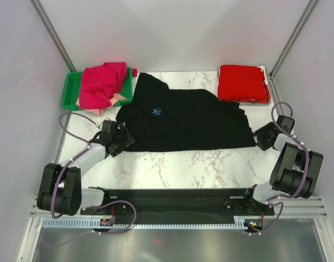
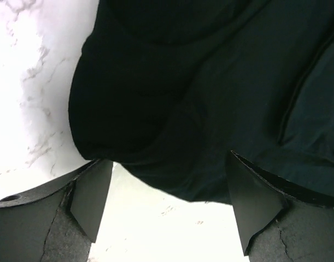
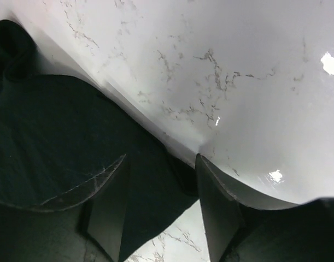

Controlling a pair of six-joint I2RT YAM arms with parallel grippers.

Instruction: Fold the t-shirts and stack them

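From the top external view, the black t-shirt [image 1: 188, 123] lies spread across the middle of the worktop [image 1: 172, 169], its long axis running left to right. The left end effector [image 1: 118, 139] sits at the shirt's near left corner and the right end effector [image 1: 259, 136] at its near right corner. Each arm is nearest its own end of the near hem, and the cloth lies away from both, toward the back. A folded red t-shirt [image 1: 243, 83] rests at the back right. A magenta t-shirt [image 1: 104, 83] is heaped on a green bin [image 1: 71, 90] at the back left.

In the left wrist view, the left end effector [image 2: 167, 164] stands wide. The rounded dark corner of the shirt [image 2: 172, 98] reaches down between the fingers [image 2: 93, 196] and extends ahead and to the right.

In the right wrist view, the right end effector [image 3: 161, 164] is at a middling gap with the shirt's corner [image 3: 57, 136] tucked between the fingers [image 3: 109, 210]. That looks too wide to be pinching thin cloth yet. The cloth runs off to the left, with bare worktop to the right.
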